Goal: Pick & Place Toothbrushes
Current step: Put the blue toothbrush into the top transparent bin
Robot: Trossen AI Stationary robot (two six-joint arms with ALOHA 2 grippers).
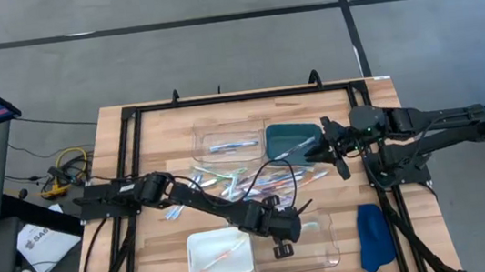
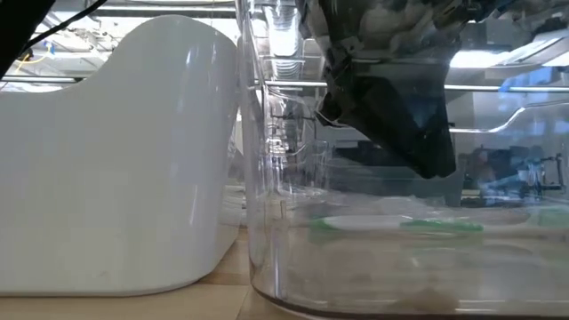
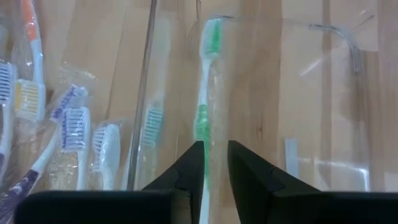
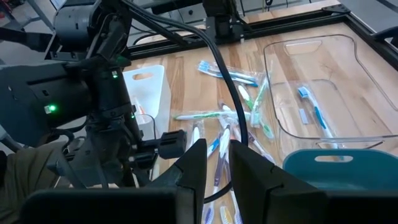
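A white tray [image 1: 219, 252] is seen near the bench's front edge, with a clear tray [image 1: 314, 242] just beside it. The left gripper [image 1: 281, 237] is held over the clear tray, its fingers [image 3: 186, 171] slightly apart above a green toothbrush [image 3: 205, 118] lying inside. More toothbrushes [image 1: 248, 183] are piled mid-bench. The right gripper [image 1: 313, 153] is poised by the teal tray [image 1: 290, 135]; its fingers are slightly apart.

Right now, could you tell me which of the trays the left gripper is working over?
The left gripper is over the clear tray at the near edge, right of the white tray. A green toothbrush lies inside, below the gripper's slightly parted fingers.
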